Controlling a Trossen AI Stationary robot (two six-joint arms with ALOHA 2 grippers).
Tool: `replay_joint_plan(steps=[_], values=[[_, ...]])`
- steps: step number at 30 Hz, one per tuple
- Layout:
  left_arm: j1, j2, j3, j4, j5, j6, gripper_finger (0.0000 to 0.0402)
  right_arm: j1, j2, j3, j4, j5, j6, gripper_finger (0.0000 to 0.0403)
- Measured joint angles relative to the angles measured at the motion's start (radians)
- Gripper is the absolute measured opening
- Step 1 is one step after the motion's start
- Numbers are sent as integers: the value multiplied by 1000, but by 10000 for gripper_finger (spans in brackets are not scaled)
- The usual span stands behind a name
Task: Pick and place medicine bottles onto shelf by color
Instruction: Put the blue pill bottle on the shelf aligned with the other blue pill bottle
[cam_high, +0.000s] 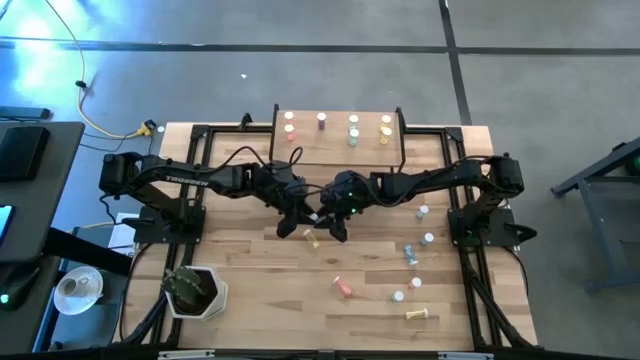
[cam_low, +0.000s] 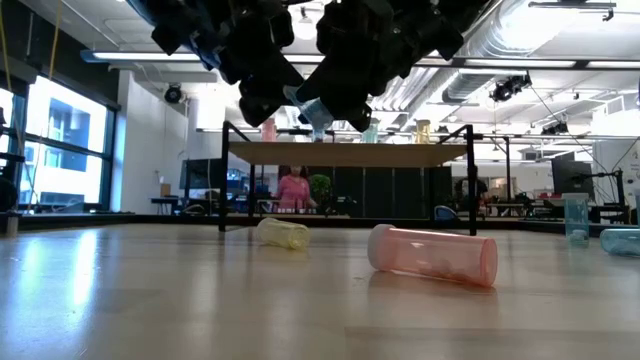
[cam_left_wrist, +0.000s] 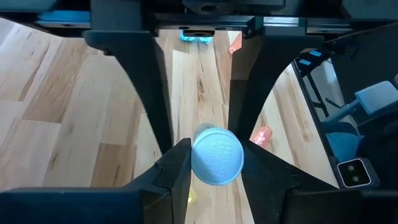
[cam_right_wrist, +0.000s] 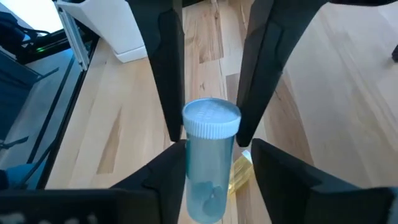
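Above the middle of the desk (cam_high: 250, 300), where open wood lay between the shelf (cam_high: 340, 150) and the scattered bottles, a blue bottle (cam_right_wrist: 208, 158) was held aloft, its long axis tilted. It was pinched at its cap end by the left tool (cam_left_wrist: 214, 165). The right tool (cam_right_wrist: 211, 162) was spread around its body, one finger apart from it.

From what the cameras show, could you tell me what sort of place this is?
Probably an open-plan robotics lab or workshop: exposed ceiling ducts, rows of workbenches behind the table, and a polished concrete floor.
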Motion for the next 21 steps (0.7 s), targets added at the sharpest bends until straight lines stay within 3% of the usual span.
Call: replay_joint_plan(steps=[6, 15, 21], values=[[-1, 0, 0, -5, -5, 0, 113, -23, -38, 0, -39, -67, -10, 190], [10, 0, 0, -5, -18, 0, 113, -31, -134, 1, -116, -74, -35, 190], [53, -1, 28, -28, -29, 0, 113, -30, -222, 1, -209, -2, -98, 190]])
